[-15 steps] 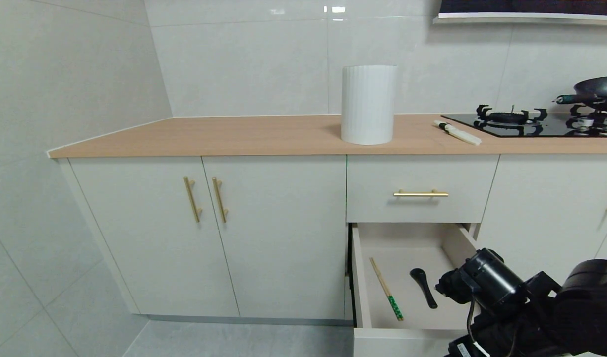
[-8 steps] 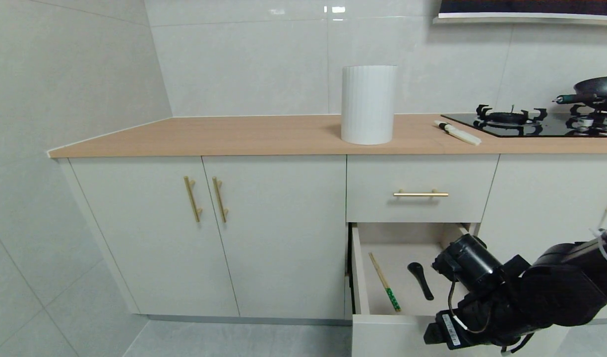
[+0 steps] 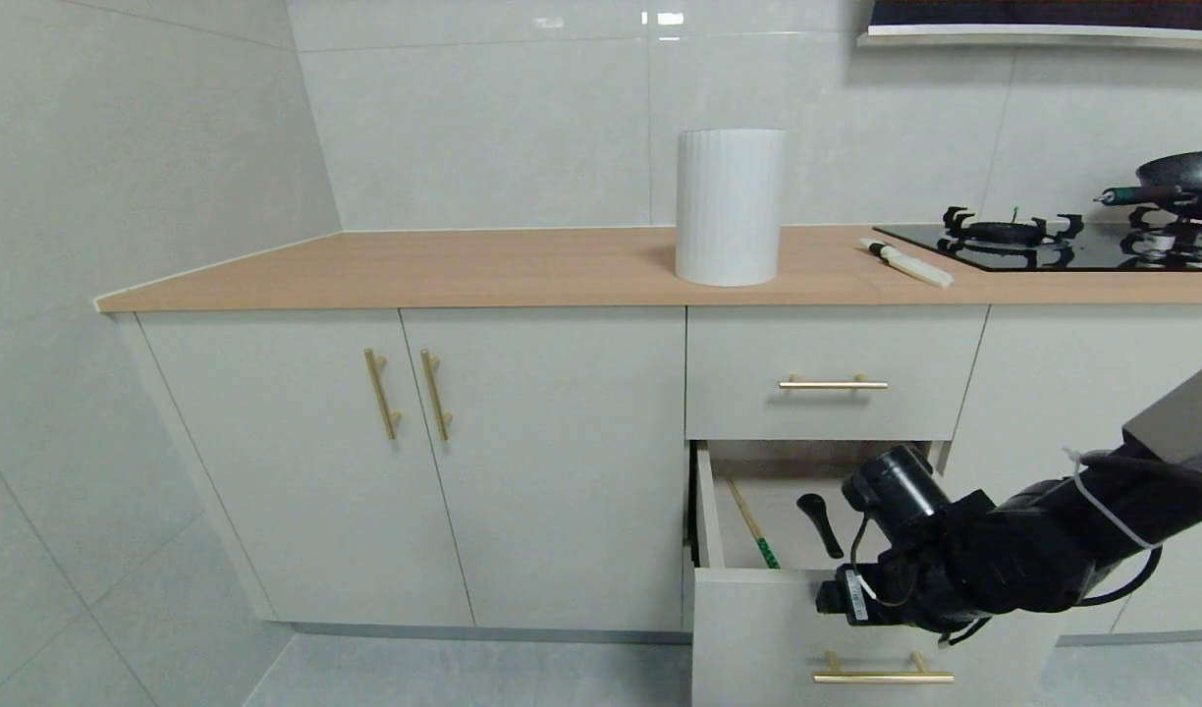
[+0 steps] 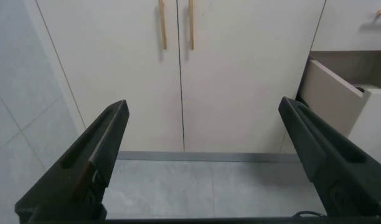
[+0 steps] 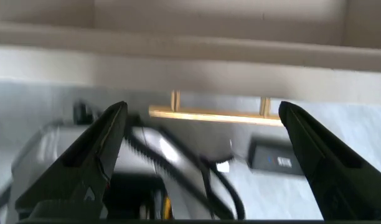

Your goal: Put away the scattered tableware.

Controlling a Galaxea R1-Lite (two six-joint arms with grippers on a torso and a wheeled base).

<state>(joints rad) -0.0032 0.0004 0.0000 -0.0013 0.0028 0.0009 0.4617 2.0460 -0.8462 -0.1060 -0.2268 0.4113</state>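
Chopsticks: inside the lower drawer, on its left side. Long axis runs back to front. The bare wooden end points to the back, the green end to the front.
Spoon: black, in the same drawer, just right of the chopsticks and apart from them. The bowl is toward the back and the handle slants to the front.
Cut off: the drawer front hides the near end of the chopsticks, and the right arm covers the drawer's right part.
Drawer: partly pulled out, with the gold handle low on its front panel.
Right gripper: at the drawer front, fingers spread wide with nothing between them. Whether it touches the panel cannot be told.
Left gripper: fingers wide apart and empty, facing the cabinet doors and the floor.
Counter: a white ribbed canister stands upright. A pale, slim item beside the stove is too small to identify.
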